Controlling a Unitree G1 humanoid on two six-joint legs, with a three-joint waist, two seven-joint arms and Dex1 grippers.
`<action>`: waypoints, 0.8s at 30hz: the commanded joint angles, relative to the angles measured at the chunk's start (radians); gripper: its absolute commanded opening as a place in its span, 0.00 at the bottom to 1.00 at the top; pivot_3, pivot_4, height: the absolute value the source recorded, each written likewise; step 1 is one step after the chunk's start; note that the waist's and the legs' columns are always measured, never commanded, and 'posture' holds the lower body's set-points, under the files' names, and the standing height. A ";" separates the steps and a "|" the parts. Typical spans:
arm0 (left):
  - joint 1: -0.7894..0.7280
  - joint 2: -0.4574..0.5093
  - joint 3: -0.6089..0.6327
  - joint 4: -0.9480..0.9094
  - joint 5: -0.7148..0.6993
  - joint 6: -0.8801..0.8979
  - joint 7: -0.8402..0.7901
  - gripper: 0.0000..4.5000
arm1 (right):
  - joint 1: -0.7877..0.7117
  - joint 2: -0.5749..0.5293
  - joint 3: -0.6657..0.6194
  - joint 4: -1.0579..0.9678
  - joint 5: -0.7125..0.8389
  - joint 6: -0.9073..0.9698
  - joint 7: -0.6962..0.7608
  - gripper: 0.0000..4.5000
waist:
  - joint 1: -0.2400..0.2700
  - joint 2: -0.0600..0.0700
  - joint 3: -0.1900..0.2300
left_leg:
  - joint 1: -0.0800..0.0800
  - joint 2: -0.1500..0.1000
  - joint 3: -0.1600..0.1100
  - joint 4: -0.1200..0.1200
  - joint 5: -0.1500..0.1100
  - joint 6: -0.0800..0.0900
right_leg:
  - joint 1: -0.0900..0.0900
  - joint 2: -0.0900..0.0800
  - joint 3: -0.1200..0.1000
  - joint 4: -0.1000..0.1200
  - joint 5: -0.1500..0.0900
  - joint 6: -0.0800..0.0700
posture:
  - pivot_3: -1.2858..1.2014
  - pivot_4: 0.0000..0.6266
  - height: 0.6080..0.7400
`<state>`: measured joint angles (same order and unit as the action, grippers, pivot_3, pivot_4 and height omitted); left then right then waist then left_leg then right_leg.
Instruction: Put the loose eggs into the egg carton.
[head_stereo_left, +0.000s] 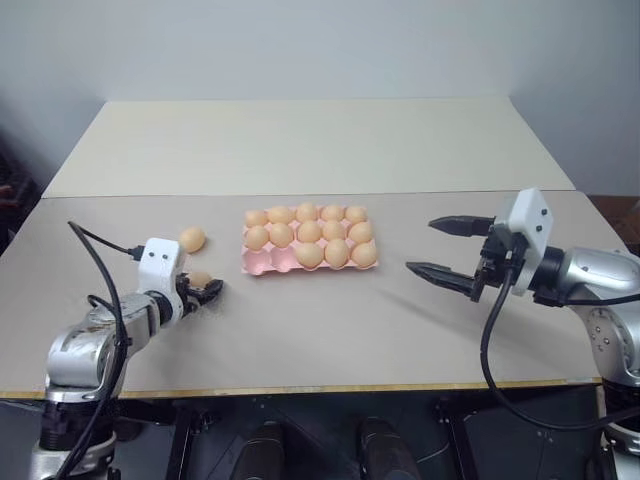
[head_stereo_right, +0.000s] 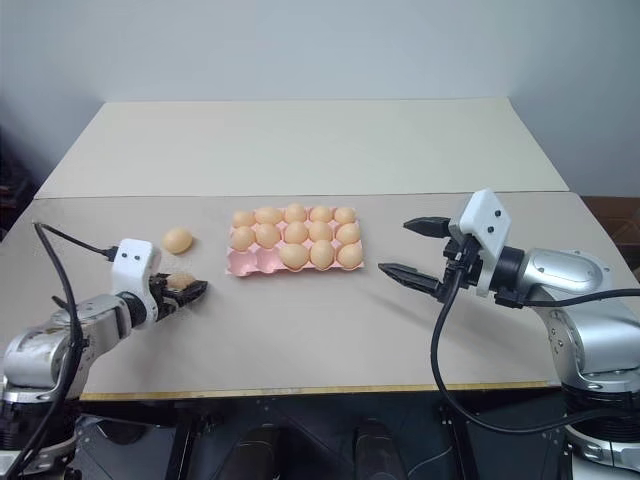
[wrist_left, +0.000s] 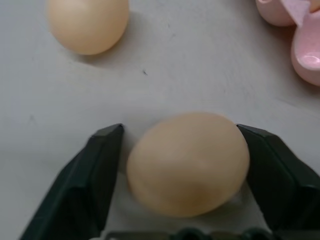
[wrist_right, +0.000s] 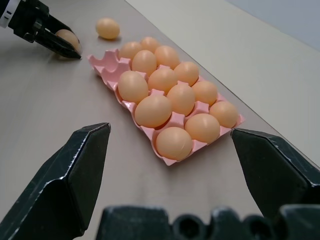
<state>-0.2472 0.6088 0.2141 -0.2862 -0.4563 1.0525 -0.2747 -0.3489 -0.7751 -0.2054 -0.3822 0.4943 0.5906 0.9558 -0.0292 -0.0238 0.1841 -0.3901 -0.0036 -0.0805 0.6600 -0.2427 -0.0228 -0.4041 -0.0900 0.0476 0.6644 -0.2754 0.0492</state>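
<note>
Tabletop: wrist view suggests left gripper (wrist_left: 182, 170) straddles egg (wrist_left: 187, 162).

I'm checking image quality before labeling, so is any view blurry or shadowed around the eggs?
Left wrist view: the egg between the jaws looks soft, out of focus, with a faint shadow under the other egg. Right wrist view: carton sharp, evenly lit. Left eye view: soft light, no glare on the table.
</note>
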 joint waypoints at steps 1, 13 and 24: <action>-0.010 0.005 -0.009 -0.008 0.011 0.003 -0.013 0.56 | -0.032 -0.015 -0.025 -0.028 0.027 -0.003 -0.023 1.00 | 0.001 0.000 0.000 | 0.000 0.000 0.000 0.000 0.000 0.000 | 0.000 0.000 0.000 0.000 0.000 0.000 | 0.52 0.24 1.00; -0.109 0.049 -0.030 -0.157 -0.084 -0.118 -0.226 0.54 | -0.021 -0.008 -0.006 -0.036 0.012 -0.020 -0.056 1.00 | 0.015 0.000 0.000 | 0.000 0.000 0.000 0.000 0.000 0.000 | 0.000 0.000 -0.001 0.000 0.000 0.000 | 0.52 0.24 1.00; -0.295 -0.067 -0.271 0.052 0.023 -0.254 -0.300 0.54 | 0.009 0.002 -0.008 -0.065 0.006 -0.033 -0.099 1.00 | 0.013 -0.001 0.000 | -0.001 0.000 0.000 0.001 0.000 0.000 | 0.000 0.000 -0.001 0.000 0.000 0.000 | 0.52 0.24 1.00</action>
<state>-0.5237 0.5416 -0.0452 -0.2369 -0.4566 0.8129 -0.5702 -0.3368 -0.7697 -0.1963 -0.4051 0.4923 0.5848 0.8660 -0.0160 -0.0243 0.1838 -0.3912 -0.0039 -0.0803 0.6609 -0.2425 -0.0229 -0.4040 -0.0897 0.0471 0.6640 -0.2754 0.0493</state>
